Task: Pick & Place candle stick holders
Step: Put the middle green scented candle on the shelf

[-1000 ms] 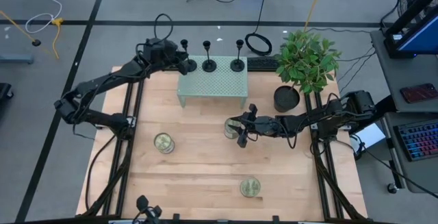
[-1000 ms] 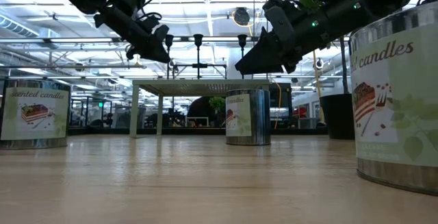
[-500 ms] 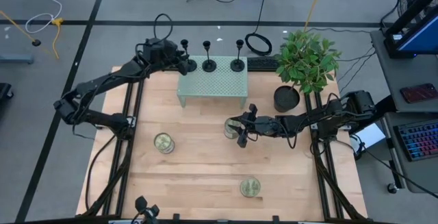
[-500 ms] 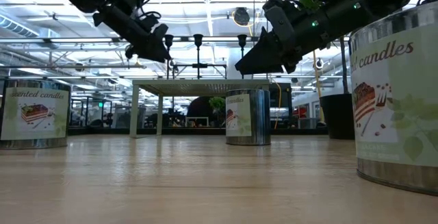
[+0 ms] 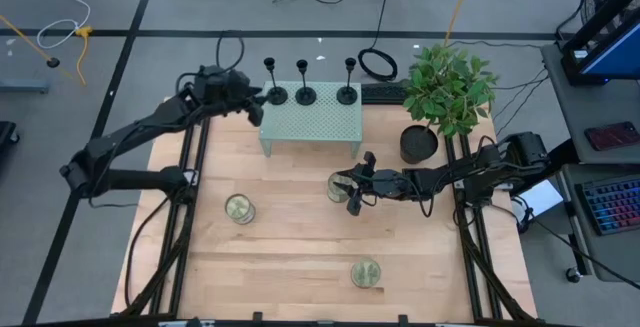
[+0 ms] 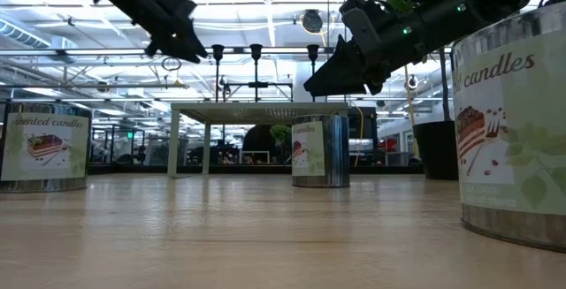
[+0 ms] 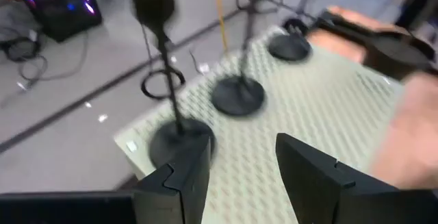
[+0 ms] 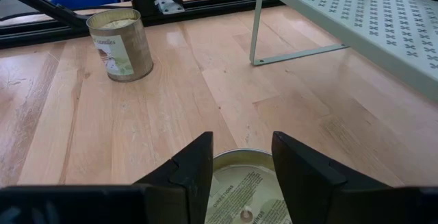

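**Left gripper lets go of the end holder and pulls back from the shelf**

A second ago the left gripper (image 5: 252,107) was closed in on the leftmost candle holder (image 5: 274,93) at the back-left corner of the green shelf (image 5: 311,119). Now its fingers (image 7: 179,176) stand apart with nothing between them, and the arm has drawn off to the shelf's left side. That holder stands upright on its own, so I judge the placement finished. All three candle holders now sit in a row along the shelf's back edge: the middle holder (image 5: 305,94) beside the first, the third holder (image 5: 347,93) toward the right end.

The right gripper (image 5: 352,184) has not moved. It hovers in front of the shelf over a candle tin (image 8: 250,190), fingers parted either side of it, gripping nothing.

The end holder's base lies close to the shelf's corner, so there is little margin there. Left of the shelf is open table (image 5: 290,237) for retreating. The plant pot (image 5: 419,143) stands well clear at the shelf's right.
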